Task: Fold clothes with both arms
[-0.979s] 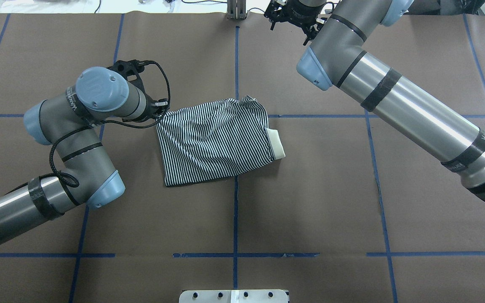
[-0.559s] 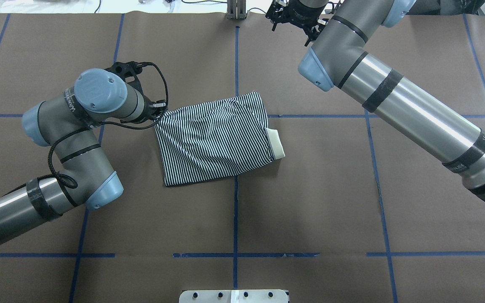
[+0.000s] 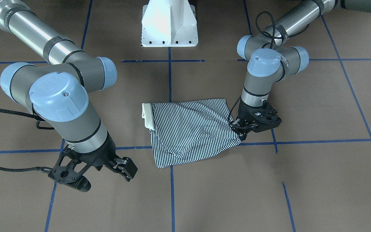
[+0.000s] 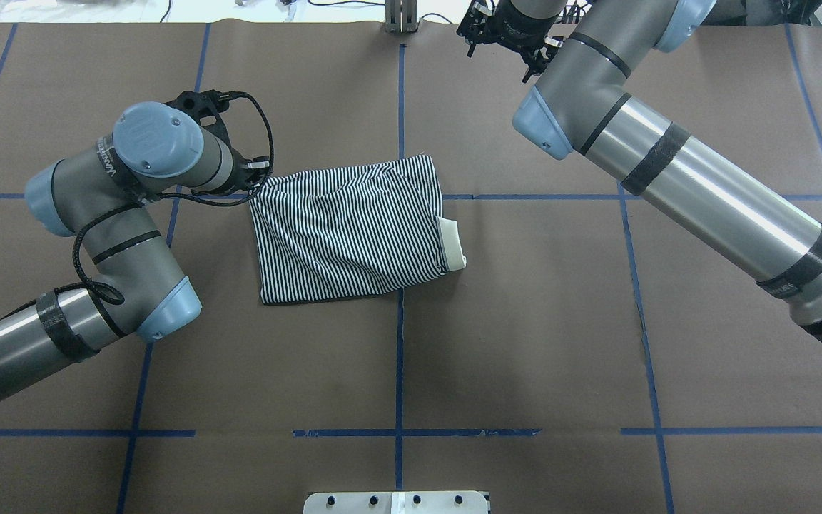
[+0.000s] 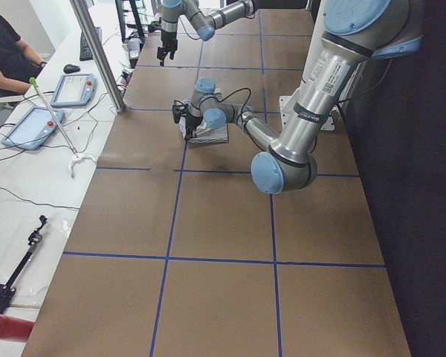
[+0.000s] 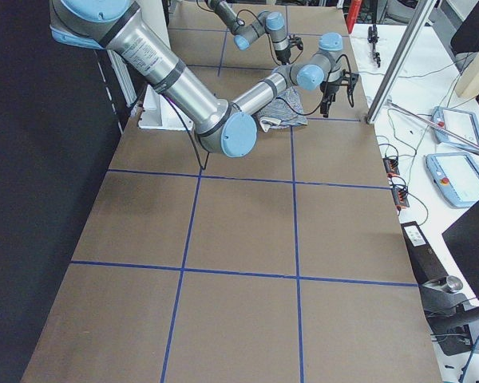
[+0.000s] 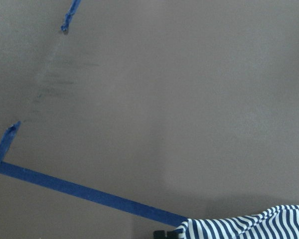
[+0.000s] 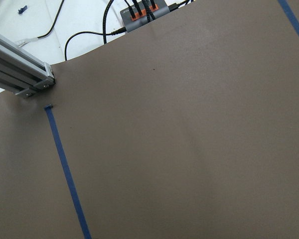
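Note:
The striped polo shirt (image 4: 347, 235) lies folded into a rough rectangle at the table's middle. Its cream collar (image 4: 452, 243) sticks out at the right edge. It also shows in the front view (image 3: 192, 129). My left gripper (image 4: 257, 178) is shut on the shirt's far left corner, low over the table. The front view (image 3: 241, 129) shows the pinch, and the left wrist view shows a strip of the shirt (image 7: 249, 226). My right gripper (image 3: 122, 167) is open and empty. It hovers near the table's far edge (image 4: 500, 39), well apart from the shirt.
The brown paper table cover carries a grid of blue tape lines (image 4: 399, 100). The white pedestal base (image 3: 169, 25) stands at the near edge. An aluminium post (image 4: 400, 14) stands at the far edge. Beyond it are a side table with tablets (image 5: 73, 89) and a seated person (image 5: 7, 52).
My left gripper has moved left and slightly toward the far edge, dragging the shirt left by its corner. My right arm has shifted a little to the right and stays open.

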Robot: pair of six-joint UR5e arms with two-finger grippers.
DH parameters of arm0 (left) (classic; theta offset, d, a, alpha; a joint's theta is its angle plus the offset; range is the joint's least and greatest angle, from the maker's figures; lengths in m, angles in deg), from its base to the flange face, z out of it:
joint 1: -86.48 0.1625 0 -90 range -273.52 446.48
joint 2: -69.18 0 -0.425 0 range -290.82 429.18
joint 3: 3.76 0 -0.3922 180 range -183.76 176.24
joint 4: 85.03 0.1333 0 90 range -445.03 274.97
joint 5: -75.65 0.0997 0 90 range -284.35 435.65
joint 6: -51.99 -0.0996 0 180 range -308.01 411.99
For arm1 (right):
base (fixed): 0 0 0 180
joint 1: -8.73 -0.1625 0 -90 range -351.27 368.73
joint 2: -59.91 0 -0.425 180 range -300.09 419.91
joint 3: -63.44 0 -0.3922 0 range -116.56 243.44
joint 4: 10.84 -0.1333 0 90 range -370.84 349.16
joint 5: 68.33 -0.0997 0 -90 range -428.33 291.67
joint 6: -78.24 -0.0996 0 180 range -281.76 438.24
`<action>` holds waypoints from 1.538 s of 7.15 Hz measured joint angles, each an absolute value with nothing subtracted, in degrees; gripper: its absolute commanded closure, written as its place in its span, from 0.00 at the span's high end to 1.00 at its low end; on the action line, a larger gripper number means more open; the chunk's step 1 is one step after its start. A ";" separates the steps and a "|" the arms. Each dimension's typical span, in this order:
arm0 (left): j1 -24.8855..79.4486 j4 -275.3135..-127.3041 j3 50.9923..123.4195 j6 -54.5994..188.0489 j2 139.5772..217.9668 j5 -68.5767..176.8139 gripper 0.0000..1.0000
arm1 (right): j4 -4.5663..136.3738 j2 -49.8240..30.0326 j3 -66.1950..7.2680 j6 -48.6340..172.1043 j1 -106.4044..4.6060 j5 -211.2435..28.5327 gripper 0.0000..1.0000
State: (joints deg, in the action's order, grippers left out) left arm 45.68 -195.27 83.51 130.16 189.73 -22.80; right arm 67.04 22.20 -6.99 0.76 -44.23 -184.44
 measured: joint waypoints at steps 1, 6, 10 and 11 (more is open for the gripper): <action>45.12 -195.31 83.24 128.27 189.86 -22.51 1.00 | 67.13 22.04 -7.05 1.33 -43.90 -184.30 1.00; 40.12 -195.80 84.89 118.05 189.99 -25.90 1.00 | 67.45 24.04 -6.34 9.40 -37.04 -178.08 1.00; 36.37 -195.94 91.32 112.52 184.65 -31.04 1.00 | 67.84 32.25 5.23 -18.86 -30.95 -180.02 0.98; 36.08 -195.94 91.99 112.12 183.88 -31.17 1.00 | 68.14 36.56 11.07 -23.52 -30.16 -180.29 0.97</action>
State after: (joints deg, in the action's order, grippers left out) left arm 36.08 -195.94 91.99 112.12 183.88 -31.17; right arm 68.14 36.56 11.07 -23.52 -30.16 -180.29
